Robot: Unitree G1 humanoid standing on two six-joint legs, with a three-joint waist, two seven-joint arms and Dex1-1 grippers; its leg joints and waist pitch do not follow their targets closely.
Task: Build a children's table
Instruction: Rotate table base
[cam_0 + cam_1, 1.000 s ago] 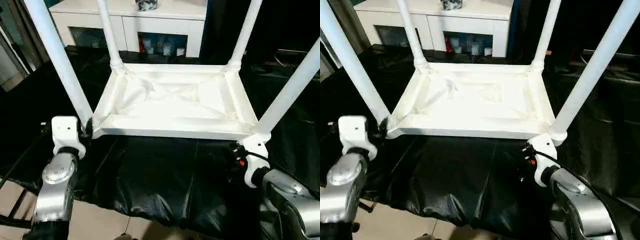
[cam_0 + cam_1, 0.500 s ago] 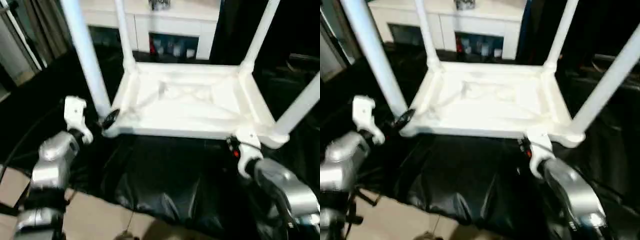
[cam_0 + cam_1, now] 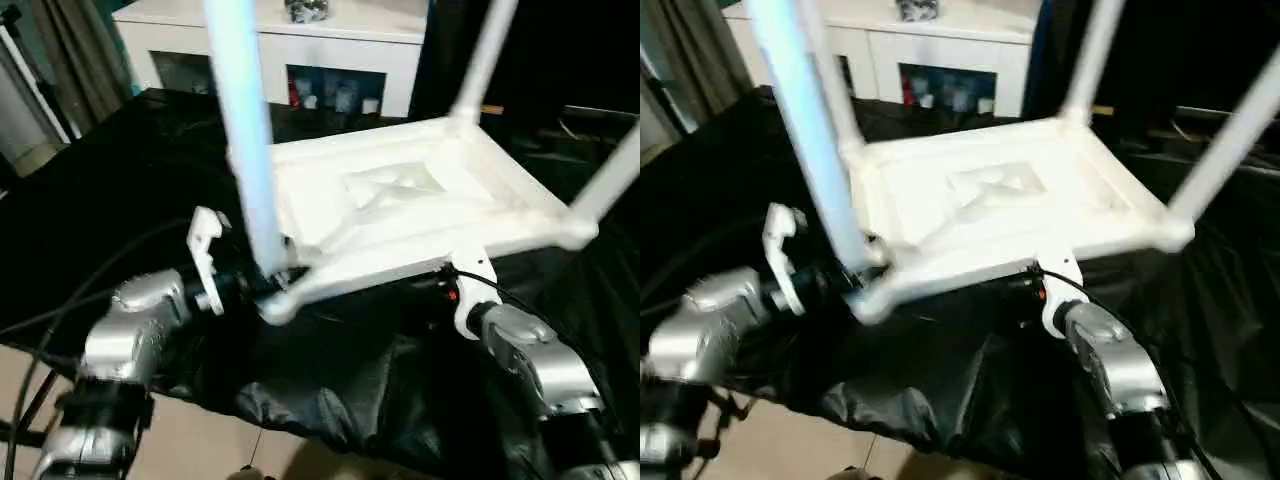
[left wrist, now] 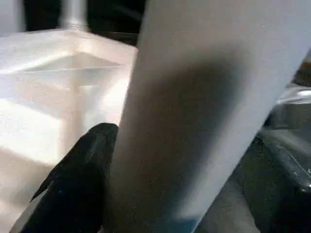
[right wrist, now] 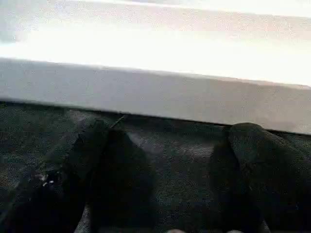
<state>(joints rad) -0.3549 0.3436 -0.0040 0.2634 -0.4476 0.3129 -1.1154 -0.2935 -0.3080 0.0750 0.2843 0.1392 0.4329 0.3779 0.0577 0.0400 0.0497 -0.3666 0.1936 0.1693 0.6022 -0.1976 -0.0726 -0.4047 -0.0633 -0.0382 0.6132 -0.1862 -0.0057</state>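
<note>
White children's table (image 3: 420, 200) upturned, left gripper (image 3: 262, 282) seemingly gripping leg (image 3: 243, 130)

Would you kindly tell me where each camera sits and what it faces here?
Eye views: on the head, looking down over both silver forearms at the upturned children's table on the black-draped table.
Left wrist view: beside a black finger, facing a leg.
Right wrist view: between two spread fingers, facing the tabletop's edge.
All show the white table.

White cabinet (image 3: 300, 45) (glass doors) behind black-draped table (image 3: 120, 180), beige floor (image 3: 200, 445).
</note>
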